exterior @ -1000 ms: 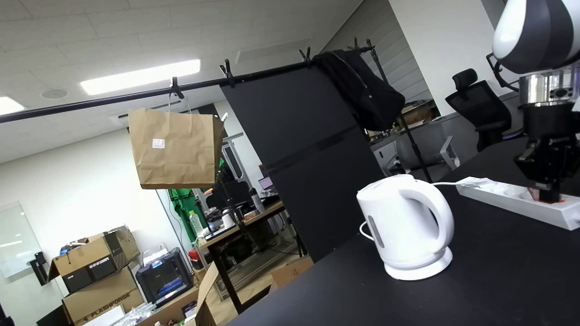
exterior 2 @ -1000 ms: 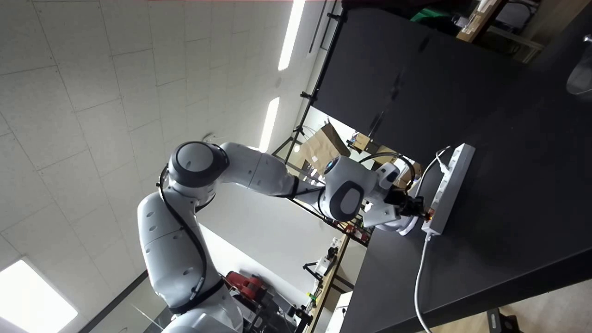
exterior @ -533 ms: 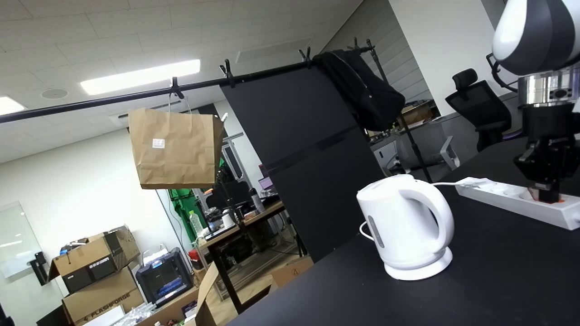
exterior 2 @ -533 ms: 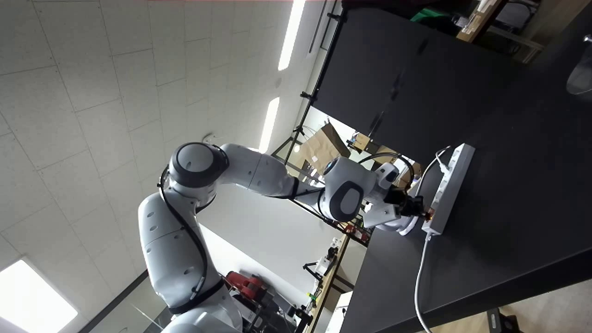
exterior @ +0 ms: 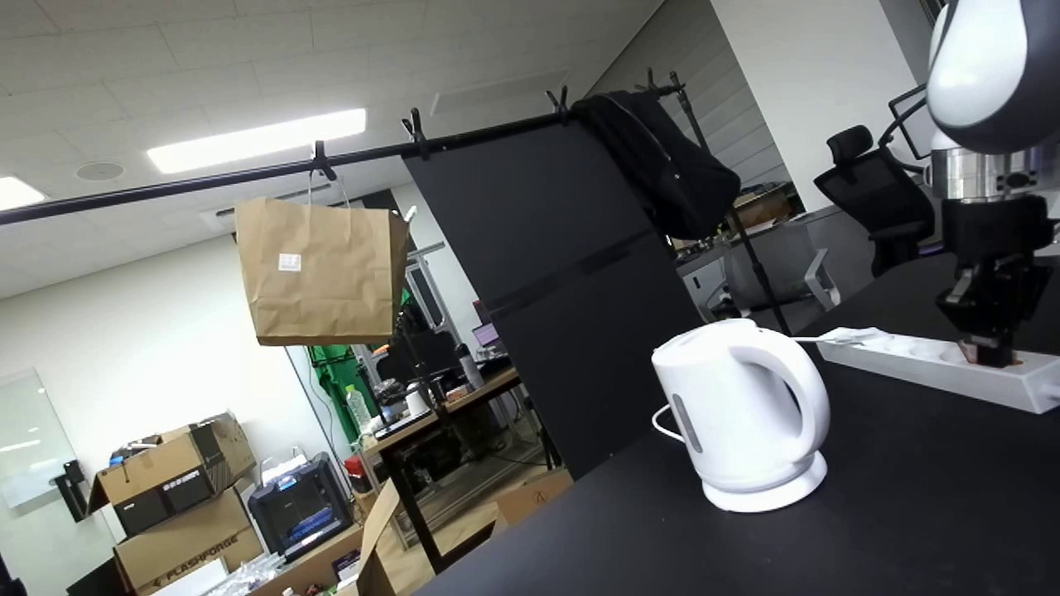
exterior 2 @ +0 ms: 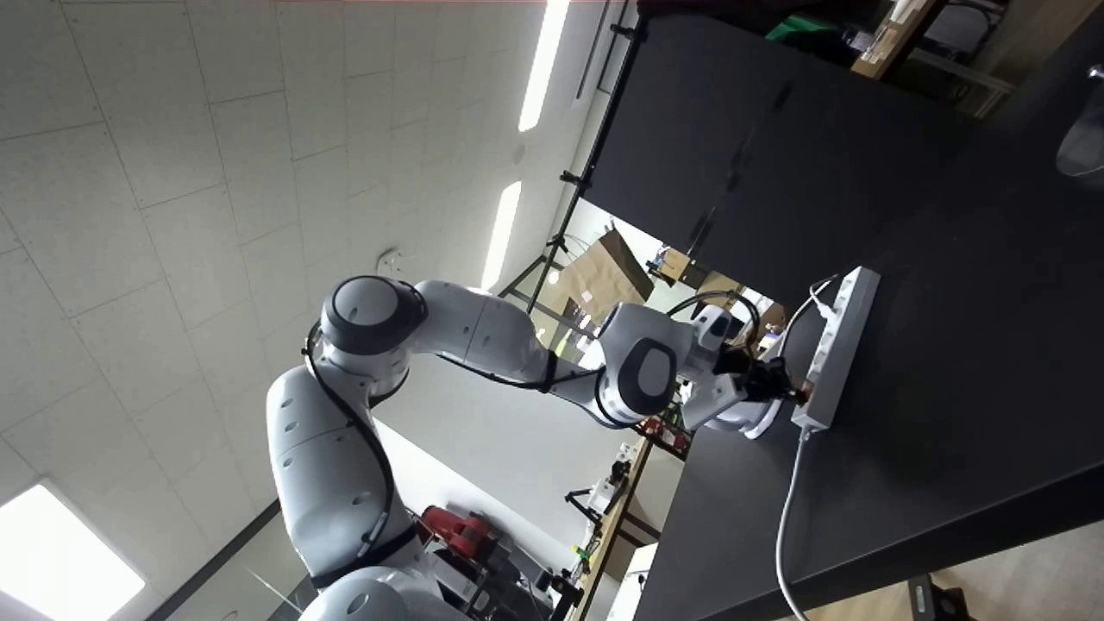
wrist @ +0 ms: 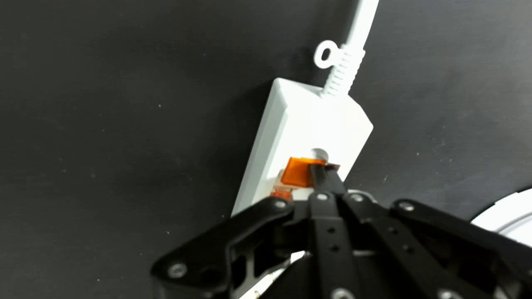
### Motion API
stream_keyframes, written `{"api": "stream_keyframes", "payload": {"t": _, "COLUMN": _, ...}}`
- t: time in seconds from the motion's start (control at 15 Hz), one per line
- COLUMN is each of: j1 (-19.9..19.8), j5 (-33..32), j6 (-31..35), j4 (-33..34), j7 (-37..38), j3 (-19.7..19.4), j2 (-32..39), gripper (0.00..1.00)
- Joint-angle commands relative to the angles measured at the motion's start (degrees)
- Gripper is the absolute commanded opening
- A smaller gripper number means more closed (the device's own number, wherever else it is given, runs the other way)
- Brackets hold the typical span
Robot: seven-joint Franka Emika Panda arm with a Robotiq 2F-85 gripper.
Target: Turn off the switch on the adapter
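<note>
The adapter, a long white power strip, lies on the black table in both exterior views (exterior: pixel 927 372) (exterior 2: pixel 843 341). Its cable end (wrist: pixel 322 118) shows in the wrist view. An orange switch (wrist: pixel 297 172) sits near that end, partly hidden by my fingers. My gripper (wrist: pixel 326 172) points down with its fingertips together at the switch's right part, appearing to touch it. It is shut with nothing seen between the fingers. The gripper shows over the same end in both exterior views (exterior: pixel 996 356) (exterior 2: pixel 795 395).
A white kettle (exterior: pixel 737 414) stands on the black table (exterior: pixel 894 497) close to the adapter. A white plug (exterior 2: pixel 825 310) sits in the adapter's far end. The adapter's white cable (exterior 2: pixel 788 517) runs over the table edge. A clear object (exterior 2: pixel 1082 138) lies at the table's far side.
The arm has shifted, and the adapter has slid slightly along with the gripper, toward the kettle. The bright orange at the switch looks duller now in an exterior view. The gripper stays shut.
</note>
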Motion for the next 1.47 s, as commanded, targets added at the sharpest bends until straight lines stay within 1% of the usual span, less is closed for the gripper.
{"api": "stream_keyframes", "payload": {"t": 0.0, "j1": 7.90, "j5": -5.20, "j6": 3.56, "j4": -0.59, "j7": 5.53, "j3": -7.75, "j2": 2.04, "gripper": 0.00}}
{"api": "stream_keyframes", "payload": {"t": 0.2, "j1": 16.33, "j5": -7.60, "j6": 6.83, "j4": -2.12, "j7": 8.09, "j3": -14.96, "j2": 2.25, "gripper": 0.00}}
{"api": "stream_keyframes", "payload": {"t": 0.4, "j1": 26.32, "j5": -7.51, "j6": 10.44, "j4": -3.37, "j7": 9.23, "j3": -22.95, "j2": 3.67, "gripper": 0.00}}
{"api": "stream_keyframes", "payload": {"t": 0.53, "j1": 32.06, "j5": -6.09, "j6": 12.34, "j4": -4.11, "j7": 9.31, "j3": -26.94, "j2": 4.69, "gripper": 0.00}}
{"api": "stream_keyframes", "payload": {"t": 0.67, "j1": 35.97, "j5": -4.66, "j6": 13.73, "j4": -4.78, "j7": 9.21, "j3": -29.33, "j2": 5.24, "gripper": 0.00}}
{"api": "stream_keyframes", "payload": {"t": 0.8, "j1": 38.39, "j5": -3.07, "j6": 13.01, "j4": -5.52, "j7": 9.20, "j3": -30.44, "j2": 4.31, "gripper": 0.00}}
{"api": "stream_keyframes", "payload": {"t": 1.07, "j1": 40.20, "j5": -2.18, "j6": 9.53, "j4": -7.38, "j7": 9.67, "j3": -30.05, "j2": -0.54, "gripper": 0.00}}
{"api": "stream_keyframes", "payload": {"t": 1.13, "j1": 41.15, "j5": -2.12, "j6": 8.55, "j4": -7.85, "j7": 9.94, "j3": -30.47, "j2": -1.58, "gripper": 0.00}}
{"api": "stream_keyframes", "payload": {"t": 1.2, "j1": 42.14, "j5": -2.22, "j6": 7.63, "j4": -8.24, "j7": 10.28, "j3": -31.03, "j2": -2.30, "gripper": 0.00}}
{"api": "stream_keyframes", "payload": {"t": 1.4, "j1": 46.77, "j5": -2.63, "j6": 6.20, "j4": -9.88, "j7": 12.04, "j3": -34.32, "j2": -4.17, "gripper": 0.00}}
